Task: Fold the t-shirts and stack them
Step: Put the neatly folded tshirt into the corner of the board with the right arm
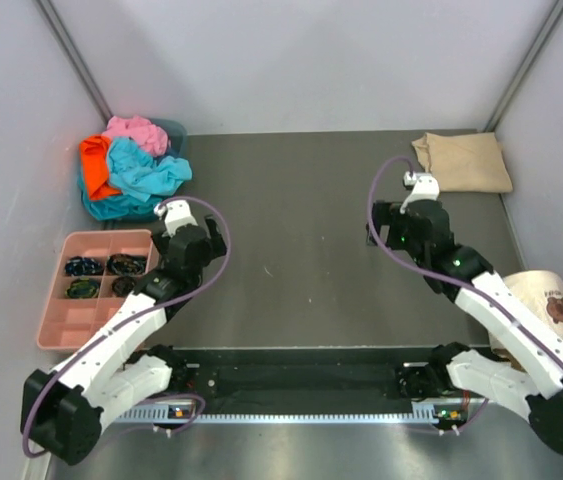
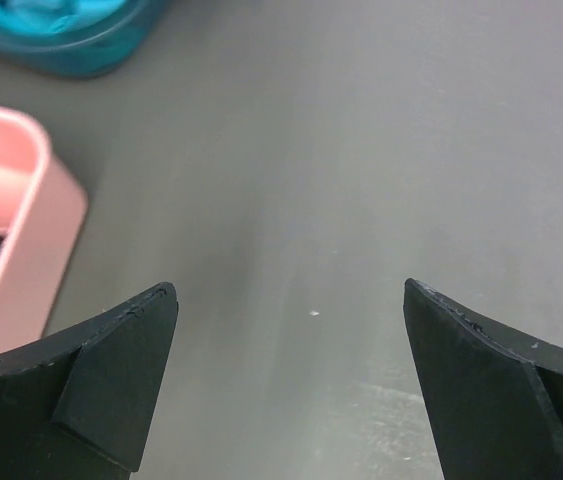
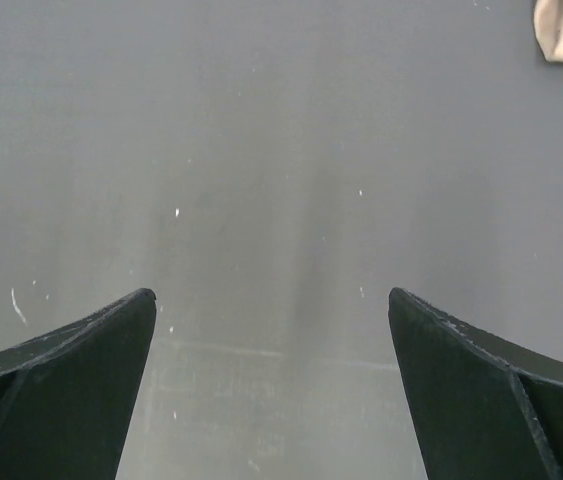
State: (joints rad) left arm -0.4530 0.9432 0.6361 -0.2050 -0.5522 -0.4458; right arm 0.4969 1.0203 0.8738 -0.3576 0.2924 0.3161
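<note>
While soft t-shirts (image 1: 133,165) lie crumpled, left tool (image 2: 289,288) and right tool (image 3: 269,294) gape wide — empty.

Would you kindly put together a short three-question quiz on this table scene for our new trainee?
1. True or false: the left tool is shut on a shirt.
2. Which colour is the folded t-shirt lying alone at the far right? A turquoise, B tan, C orange.
3. How many shirt colours show in the crumpled pile at the far left?

Key: 1 false, its jaws stand wide with nothing between them; 2 B; 3 three: turquoise, orange and pink.
</note>
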